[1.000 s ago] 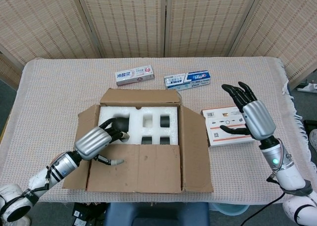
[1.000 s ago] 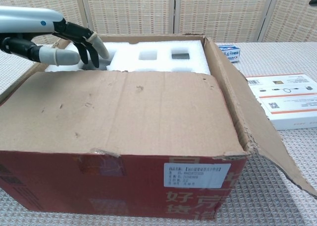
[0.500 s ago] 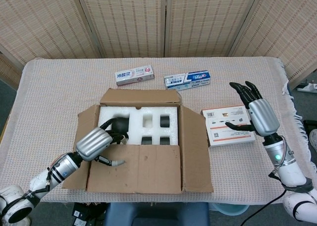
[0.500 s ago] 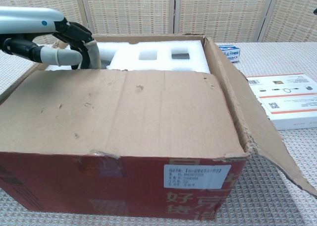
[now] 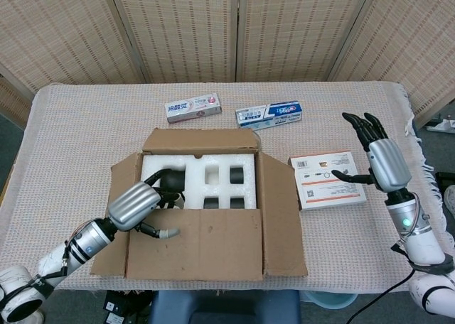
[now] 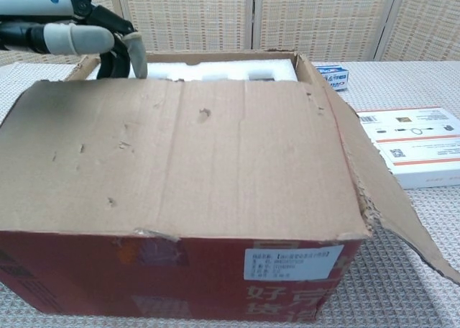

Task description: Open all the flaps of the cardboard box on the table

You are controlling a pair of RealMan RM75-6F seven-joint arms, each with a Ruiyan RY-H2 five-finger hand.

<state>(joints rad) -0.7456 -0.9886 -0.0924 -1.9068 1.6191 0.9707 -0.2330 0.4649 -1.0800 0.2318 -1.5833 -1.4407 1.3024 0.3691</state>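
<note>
The cardboard box [image 5: 281, 210] stands mid-table, its red front wall [image 6: 180, 270] near the chest camera. White foam [image 5: 213, 171] fills the inside. The back flap [image 5: 199, 138], left flap [image 5: 124, 175] and right flap [image 6: 388, 198] lie folded outwards. My left hand [image 5: 135, 204] grips the front flap [image 5: 206, 246] at its inner left edge, fingers hooked under it and thumb on top. In the chest view this front flap [image 6: 194, 148] is tilted up and hides most of the foam [image 6: 215, 70]; the left hand [image 6: 79, 37] shows at its far left corner. My right hand [image 5: 384, 160] hovers with fingers spread, right of the box.
A white product box [image 5: 320, 182] lies right of the carton, just beside my right hand. Two toothpaste boxes [image 5: 192, 109] [image 5: 269, 114] lie behind the carton. A woven folding screen [image 5: 234, 33] closes off the back of the table.
My left hand has closed on the front flap's edge and lifted it, so the flap now hides most of the foam in the chest view. My right hand has drifted right, away from the box.
</note>
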